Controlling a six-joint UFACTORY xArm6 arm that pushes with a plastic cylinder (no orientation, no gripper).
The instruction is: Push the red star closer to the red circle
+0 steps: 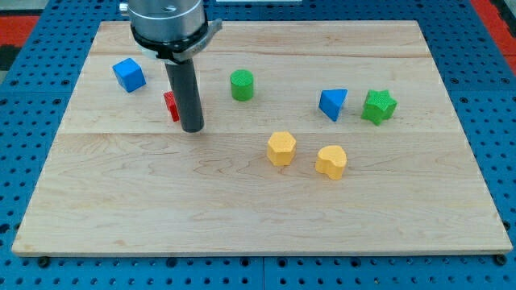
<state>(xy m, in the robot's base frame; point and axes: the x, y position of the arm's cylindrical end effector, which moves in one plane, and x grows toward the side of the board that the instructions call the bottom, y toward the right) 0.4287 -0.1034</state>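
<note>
My tip point(192, 129) rests on the wooden board point(258, 217) in the view's upper left part. A red block point(170, 105) shows just left of the rod, touching or nearly touching it. The rod hides most of it, so I cannot make out its shape. I see no second red block; it may be hidden behind the rod or the arm's head.
A blue cube point(128, 74) lies at the upper left. A green cylinder point(241, 84) sits right of the rod. A blue triangle point(332, 103) and a green star point(378, 106) lie at the right. A yellow hexagon point(281, 148) and a yellow heart point(330, 161) lie near the middle.
</note>
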